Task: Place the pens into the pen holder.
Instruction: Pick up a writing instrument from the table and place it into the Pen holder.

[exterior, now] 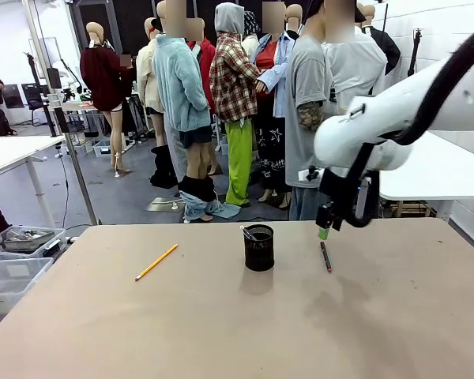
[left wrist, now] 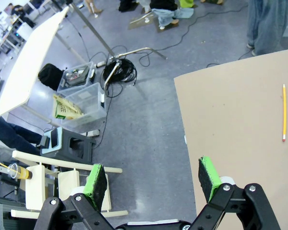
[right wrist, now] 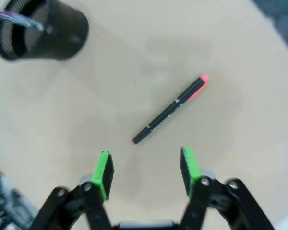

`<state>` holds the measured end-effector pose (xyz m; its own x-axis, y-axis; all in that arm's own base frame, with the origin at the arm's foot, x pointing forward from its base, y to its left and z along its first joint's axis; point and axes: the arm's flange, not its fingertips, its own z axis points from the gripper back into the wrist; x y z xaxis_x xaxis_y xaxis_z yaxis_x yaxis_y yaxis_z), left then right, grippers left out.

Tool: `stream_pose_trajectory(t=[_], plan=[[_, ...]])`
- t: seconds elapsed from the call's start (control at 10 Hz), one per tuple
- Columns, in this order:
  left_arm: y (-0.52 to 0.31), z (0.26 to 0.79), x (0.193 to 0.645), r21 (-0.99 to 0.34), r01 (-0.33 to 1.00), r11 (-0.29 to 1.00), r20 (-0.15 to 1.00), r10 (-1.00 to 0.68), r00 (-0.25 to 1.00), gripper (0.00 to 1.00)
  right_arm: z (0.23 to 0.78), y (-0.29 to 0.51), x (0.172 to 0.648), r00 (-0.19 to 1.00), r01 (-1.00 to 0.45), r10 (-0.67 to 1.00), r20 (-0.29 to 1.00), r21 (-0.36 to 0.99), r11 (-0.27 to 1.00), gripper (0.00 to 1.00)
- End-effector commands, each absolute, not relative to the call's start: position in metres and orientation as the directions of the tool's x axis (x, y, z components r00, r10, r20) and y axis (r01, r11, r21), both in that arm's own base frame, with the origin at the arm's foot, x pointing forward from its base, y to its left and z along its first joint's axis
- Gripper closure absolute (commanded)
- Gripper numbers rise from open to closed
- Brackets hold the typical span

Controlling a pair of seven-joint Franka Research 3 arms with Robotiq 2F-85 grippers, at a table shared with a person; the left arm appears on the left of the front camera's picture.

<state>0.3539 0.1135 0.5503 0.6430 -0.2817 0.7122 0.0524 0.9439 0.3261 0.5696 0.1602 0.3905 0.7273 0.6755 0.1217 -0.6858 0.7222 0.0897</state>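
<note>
Dark pen (right wrist: 170, 109) on table (right wrist: 245, 143), just beyond spread jaws of right gripper (right wrist: 145, 158)

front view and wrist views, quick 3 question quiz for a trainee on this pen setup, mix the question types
1. True or false: the right gripper is open and the dark pen lies loose on the table.
2. Which lies on the table to the robot's left of the pen holder? A. yellow pencil B. dark pen C. both
3. Fill in: the left gripper is ____ (open or shut).
Key: 1 true; 2 A; 3 open.
</note>
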Motion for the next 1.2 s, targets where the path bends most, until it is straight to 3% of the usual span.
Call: stream_pose_trajectory(t=[0.0,0.2,0.4,1.1], plan=[[0.115,0.550,0.353,0.329,0.047,0.943,0.710,-0.280,0.646,0.00,0.400,0.198,0.605,0.773,-0.629,0.634,0.006,0.134,0.766,0.29],[0.115,0.550,0.353,0.329,0.047,0.943,0.710,-0.280,0.646,0.00,0.387,0.207,0.613,0.827,-0.552,0.555,-0.095,0.058,0.832,0.29],[0.115,0.550,0.353,0.329,0.047,0.943,0.710,-0.280,0.646,0.00,0.361,0.206,0.616,0.888,-0.452,0.444,-0.115,-0.051,0.891,0.29],[0.115,0.550,0.353,0.329,0.047,0.943,0.710,-0.280,0.646,0.00,0.305,0.180,0.602,0.939,-0.339,0.335,-0.076,-0.049,0.939,0.29]])
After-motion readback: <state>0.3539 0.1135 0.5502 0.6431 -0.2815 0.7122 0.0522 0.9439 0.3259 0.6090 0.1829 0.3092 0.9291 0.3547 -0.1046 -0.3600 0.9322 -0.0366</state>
